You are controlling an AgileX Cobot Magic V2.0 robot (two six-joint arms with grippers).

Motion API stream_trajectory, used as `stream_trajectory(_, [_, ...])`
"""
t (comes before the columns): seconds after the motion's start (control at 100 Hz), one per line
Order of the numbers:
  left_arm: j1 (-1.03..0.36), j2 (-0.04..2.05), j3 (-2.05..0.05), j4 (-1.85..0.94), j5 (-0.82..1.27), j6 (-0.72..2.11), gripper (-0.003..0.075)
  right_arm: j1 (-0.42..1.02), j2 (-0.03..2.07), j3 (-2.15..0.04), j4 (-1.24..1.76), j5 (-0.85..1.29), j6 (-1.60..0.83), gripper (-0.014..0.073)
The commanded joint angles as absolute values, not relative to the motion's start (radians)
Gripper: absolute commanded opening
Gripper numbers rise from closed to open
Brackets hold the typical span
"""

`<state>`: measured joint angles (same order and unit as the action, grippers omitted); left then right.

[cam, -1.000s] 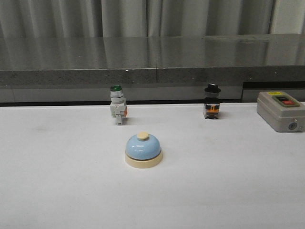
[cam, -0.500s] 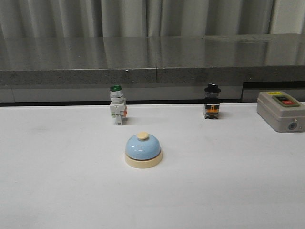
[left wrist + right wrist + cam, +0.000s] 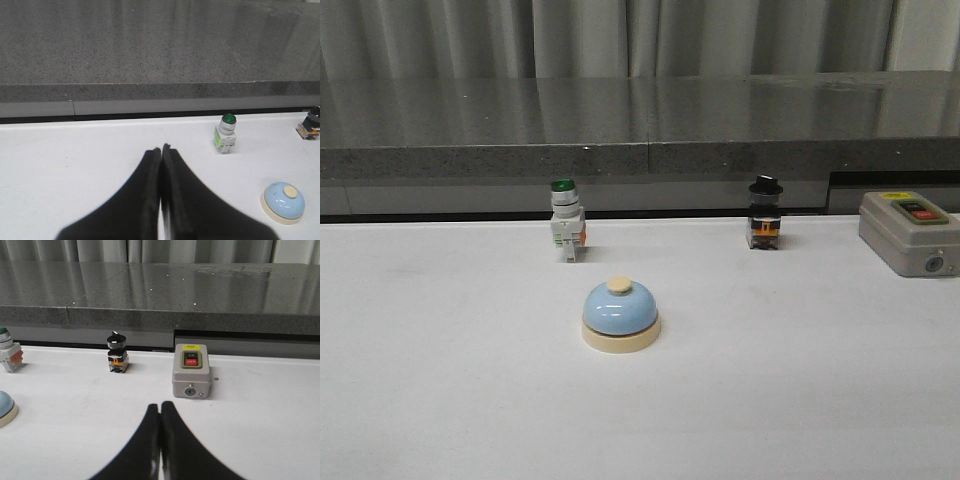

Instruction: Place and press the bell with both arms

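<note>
The bell (image 3: 621, 314), a light-blue dome on a cream base with a cream button, stands upright on the white table near the middle. It also shows in the left wrist view (image 3: 283, 201) and, cut off at the edge, in the right wrist view (image 3: 6, 407). My left gripper (image 3: 161, 148) is shut and empty, above the table to the left of the bell and apart from it. My right gripper (image 3: 160, 405) is shut and empty, above the table to the right of the bell, in front of the grey switch box. Neither arm shows in the front view.
A green-capped white push-button switch (image 3: 566, 222) stands behind the bell to the left. A black-knobbed switch (image 3: 765, 215) stands at the back right. A grey ON/OFF switch box (image 3: 908, 232) sits at the far right. A dark stone ledge (image 3: 640, 120) runs along the table's back.
</note>
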<state>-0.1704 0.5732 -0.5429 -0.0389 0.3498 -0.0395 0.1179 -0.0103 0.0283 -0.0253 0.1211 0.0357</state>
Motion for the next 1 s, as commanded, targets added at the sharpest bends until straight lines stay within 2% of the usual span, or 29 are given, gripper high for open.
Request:
stream_trajectory(0.0, [-0.168,0.572,-0.570,-0.049,0.278,-0.046,-0.0020,0.112,-0.029,0.013,-0.024,0.034,0.032,-0.0060])
stream_trajectory(0.3, [-0.168,0.498,-0.462,0.074,0.197,-0.046,-0.0020,0.112,-0.029,0.013,-0.024,0.034,0.032,-0.0060])
stream_trajectory(0.5, [-0.134,0.334,-0.263,0.113,0.072,-0.046,-0.0020,0.112,-0.029,0.013,-0.024,0.034,0.032,-0.0060])
stream_trajectory(0.67, [-0.058,0.166,-0.113,0.113,0.062,-0.048,-0.0020,0.112,-0.029,0.013,-0.024,0.034,0.032,-0.0060])
stream_trajectory(0.99, [0.001,-0.035,0.023,0.113,0.057,-0.048,-0.0020,0.112,-0.029,0.013,-0.024,0.034,0.032,-0.0060])
